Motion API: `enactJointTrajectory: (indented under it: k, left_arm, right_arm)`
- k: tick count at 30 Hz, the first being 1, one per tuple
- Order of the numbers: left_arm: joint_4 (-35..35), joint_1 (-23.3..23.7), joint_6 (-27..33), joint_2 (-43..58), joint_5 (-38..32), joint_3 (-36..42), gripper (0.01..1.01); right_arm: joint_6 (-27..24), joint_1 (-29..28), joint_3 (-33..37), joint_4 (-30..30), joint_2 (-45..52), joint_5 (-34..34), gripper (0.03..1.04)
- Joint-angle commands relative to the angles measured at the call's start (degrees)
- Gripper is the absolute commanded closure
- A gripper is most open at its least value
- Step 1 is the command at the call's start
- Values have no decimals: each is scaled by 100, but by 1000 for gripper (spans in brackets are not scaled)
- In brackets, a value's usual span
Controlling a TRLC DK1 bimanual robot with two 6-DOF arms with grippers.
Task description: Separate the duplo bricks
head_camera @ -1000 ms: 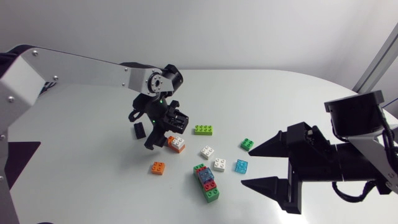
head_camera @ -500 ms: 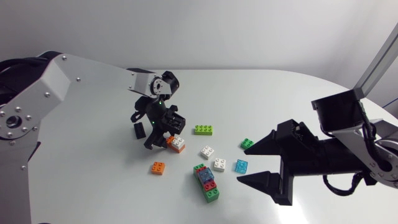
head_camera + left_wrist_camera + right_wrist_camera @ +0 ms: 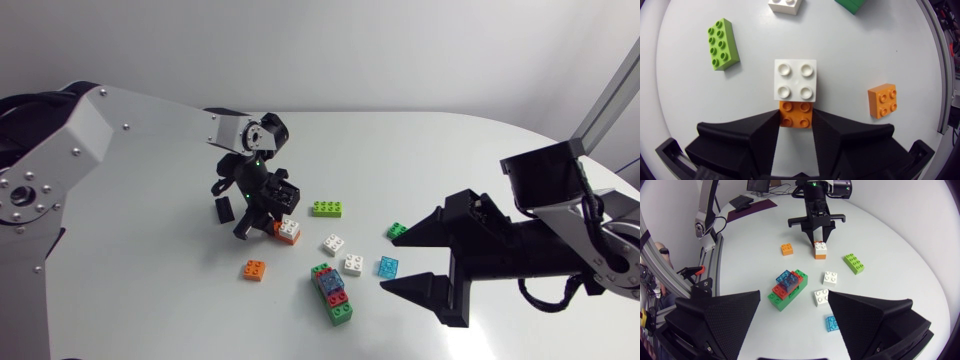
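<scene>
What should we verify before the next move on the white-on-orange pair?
1. Left gripper holds the orange brick: ok, both fingers touch its sides.
2. White brick exposed: ok, ahead of the fingertips, untouched.
3. Pair separated: not ok, white sits stacked on orange.
4. Right gripper open and empty: ok.
5. Right gripper's path to the pair clear: not ok, loose white bricks and a blue brick lie between.

Nine items lie on the worktop (image 3: 450,150): two loose white bricks (image 3: 333,244) (image 3: 352,264), one long lime brick (image 3: 326,208), one loose orange brick (image 3: 254,269), one small green brick (image 3: 397,231), one clear blue brick (image 3: 388,267), one black block, one white-on-orange pair (image 3: 287,230), and one mixed stack (image 3: 332,293) of green, red and blue.
</scene>
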Motion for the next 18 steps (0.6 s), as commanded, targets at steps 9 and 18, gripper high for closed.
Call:
enactJointTrajectory:
  k: [9, 18]
  left_arm:
    - [-334, -203, -11, -250, 134, 519, 810]
    - [-870, -739, -371, -426, 195, 1284, 810]
  right_arm:
    - [138, -13, 470, 179, 215, 43, 93]
    - [358, 277, 874, 724, 1015, 263, 97]
